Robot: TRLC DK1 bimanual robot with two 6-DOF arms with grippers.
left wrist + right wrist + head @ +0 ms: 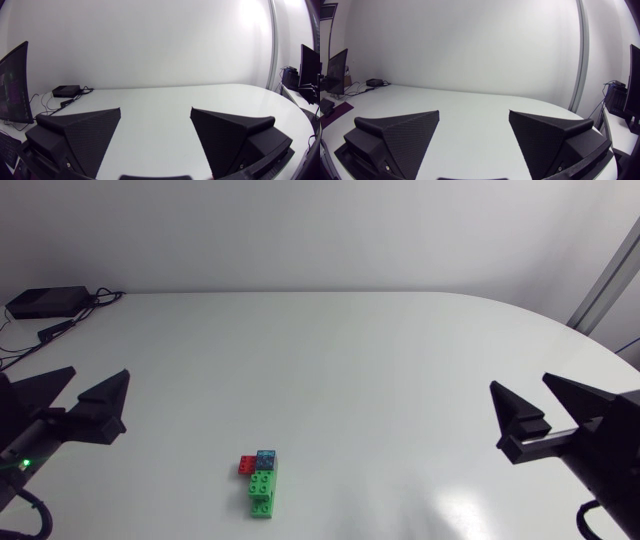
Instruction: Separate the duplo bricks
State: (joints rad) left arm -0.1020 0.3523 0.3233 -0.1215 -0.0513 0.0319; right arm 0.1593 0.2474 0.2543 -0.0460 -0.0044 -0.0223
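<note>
The 2 arms sit at opposite sides, left tool (100, 372) and right tool (518, 382) both spread wide.

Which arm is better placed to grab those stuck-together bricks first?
Left, probably. The bricks lie nearer the left arm than the right arm; both have open, empty jaws.

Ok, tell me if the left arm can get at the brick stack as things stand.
Probably yes: only bare table lies between the left arm and the brick stack, nothing covers the bricks, and its jaws stand open.
</note>
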